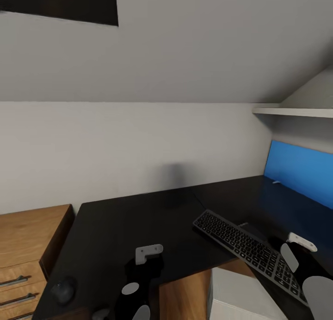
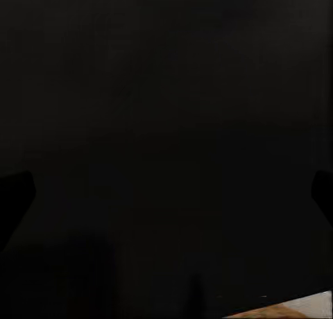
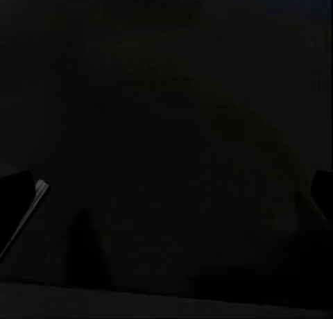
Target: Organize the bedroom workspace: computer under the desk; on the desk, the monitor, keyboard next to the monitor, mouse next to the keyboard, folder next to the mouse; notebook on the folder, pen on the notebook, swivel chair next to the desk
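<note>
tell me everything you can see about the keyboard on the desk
The keyboard is slim and black with rows of dark grey keys and a thin pale edge. It lies flat on the black desk, set diagonally, one end toward the desk's inner corner and the other running down under the right arm, which hides its near end. It sits in front of the bright blue monitor screen. Part of it seems to overhang the desk's front edge, above the light grey computer.

A light wood cabinet (image 1: 27, 246) stands beside the desk.
</note>
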Available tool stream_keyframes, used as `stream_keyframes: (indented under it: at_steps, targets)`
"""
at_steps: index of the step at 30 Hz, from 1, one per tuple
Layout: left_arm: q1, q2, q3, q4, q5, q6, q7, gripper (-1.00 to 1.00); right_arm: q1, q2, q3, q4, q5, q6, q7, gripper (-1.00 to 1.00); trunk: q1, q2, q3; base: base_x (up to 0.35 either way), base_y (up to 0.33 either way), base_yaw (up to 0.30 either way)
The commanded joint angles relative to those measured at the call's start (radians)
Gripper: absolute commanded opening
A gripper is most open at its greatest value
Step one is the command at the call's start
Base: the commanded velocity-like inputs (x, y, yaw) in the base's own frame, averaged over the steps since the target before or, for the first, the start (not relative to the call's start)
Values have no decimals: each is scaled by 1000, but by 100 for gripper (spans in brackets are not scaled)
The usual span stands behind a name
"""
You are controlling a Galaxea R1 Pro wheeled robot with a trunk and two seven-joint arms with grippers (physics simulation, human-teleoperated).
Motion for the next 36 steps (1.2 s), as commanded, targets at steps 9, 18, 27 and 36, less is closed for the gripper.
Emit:
stream_keyframes:
  at_steps: [9, 18, 27, 36]
  targets:
    - [-1, 0, -1, -1, 7, 3, 7, 100, 0, 1, 1, -2, -10, 4, -4, 100, 0, -1, -1, -135, 51, 0]
    - [-1, 0, -1, -1, 7, 3, 7, 100, 0, 1, 5, -5, -10, 4, -3, 100, 0, -1, -1, -100, 82, 0]
    - [-1, 0, -1, -1, 8, 3, 7, 100, 0, 1, 7, -5, -10, 4, -3, 100, 0, -1, -1, -104, 78, 0]
    - [-1, 0, -1, -1, 8, 3, 7, 100, 0, 3, 7, -5, -10, 3, -4, 100, 0, -1, -1, -80, 64, 0]
